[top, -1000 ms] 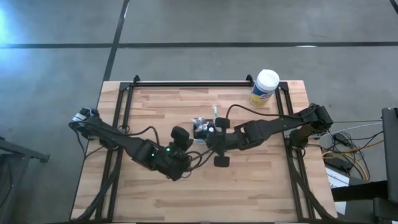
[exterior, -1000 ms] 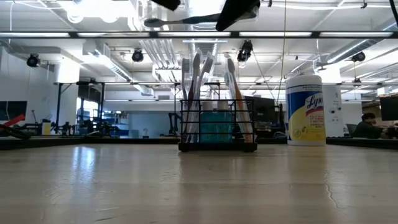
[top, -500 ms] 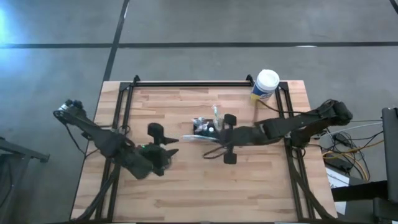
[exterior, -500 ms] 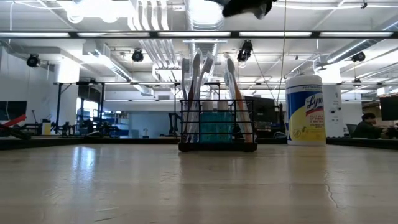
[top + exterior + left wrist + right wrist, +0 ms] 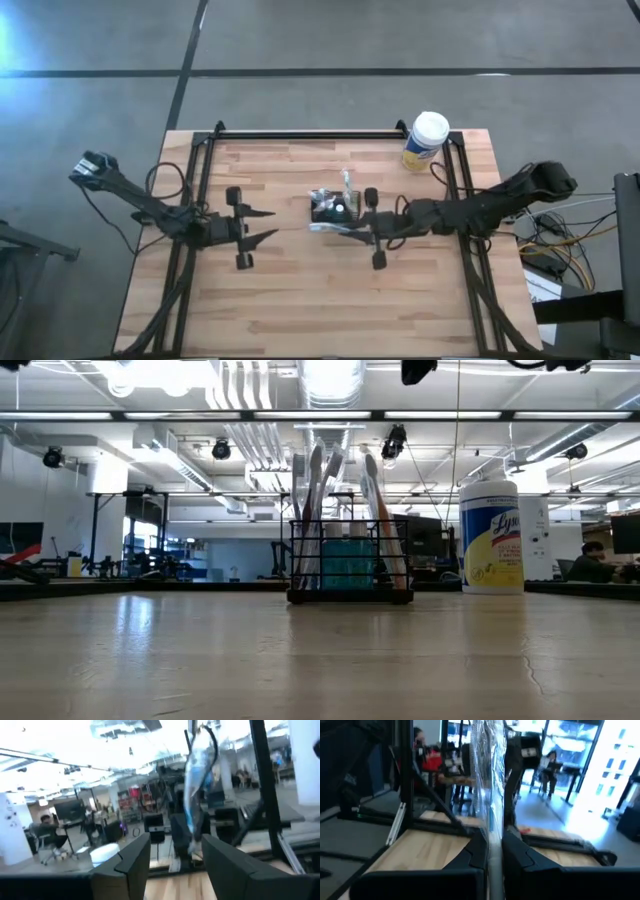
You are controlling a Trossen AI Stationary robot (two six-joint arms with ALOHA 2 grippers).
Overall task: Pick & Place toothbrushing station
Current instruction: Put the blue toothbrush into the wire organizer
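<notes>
The wooden bench (image 5: 300, 290) carries the wire caddy (image 5: 333, 206) near its middle, upright, brushes standing in it; its compartments are hard to separate from above. A round canister (image 5: 427, 139) stands well apart, at a far corner. The right pincer (image 5: 345, 229), just beside the caddy, is clenched on what seems a clear-wrapped toothbrush (image 5: 490, 795). The left pincer (image 5: 268, 224) hangs released, holding nothing, over the bench's left part.

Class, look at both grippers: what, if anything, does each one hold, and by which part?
The right gripper pinches a clear-wrapped toothbrush near one end. The left gripper is open and holds nothing.
</notes>
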